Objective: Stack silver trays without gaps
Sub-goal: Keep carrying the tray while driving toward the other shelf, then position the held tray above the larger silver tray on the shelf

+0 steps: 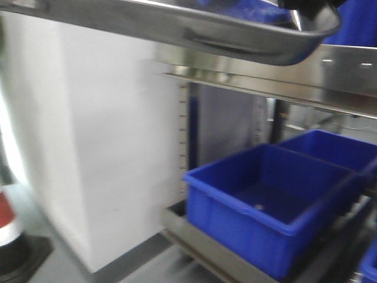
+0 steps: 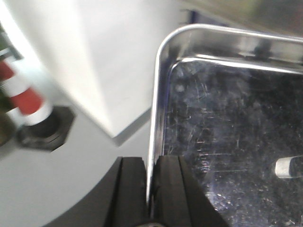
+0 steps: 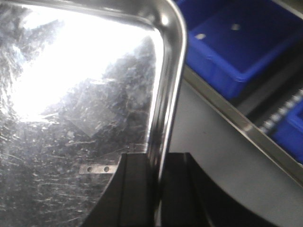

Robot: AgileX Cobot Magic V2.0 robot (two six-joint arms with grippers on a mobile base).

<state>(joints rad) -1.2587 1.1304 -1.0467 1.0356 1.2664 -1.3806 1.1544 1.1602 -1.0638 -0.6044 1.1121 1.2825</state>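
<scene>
**Left side.** The left tool (image 2: 150, 189) is pinching the left rim of the tray (image 2: 227, 118), with one finger inside the rolled edge and one outside, both pressed on the metal.

**Centre.** The tray is hanging in the air between the two arms. It sits high in the front view, its underside showing above the white block (image 1: 100, 135) and in front of the shelf (image 1: 353, 71).

**Right side.** The right tool (image 3: 156, 189) is gripping the opposite rim in the same manner, closed on the edge. Lower right, a blue bin (image 1: 265, 206) is sitting on a lower level of the shelf. No second tray is showing in any view, so where the stack stands cannot be told.

**Judgement.** The step in hand appears to be the carry.
- Both arms should be travelling at matched height and pace, holding the tray level — a thin-rim pinch is likely to twist or slip if one side leads.
- On lowering, the corners should be lining up squarely over the tray beneath before either tool lets go — otherwise a gap is likely.
</scene>
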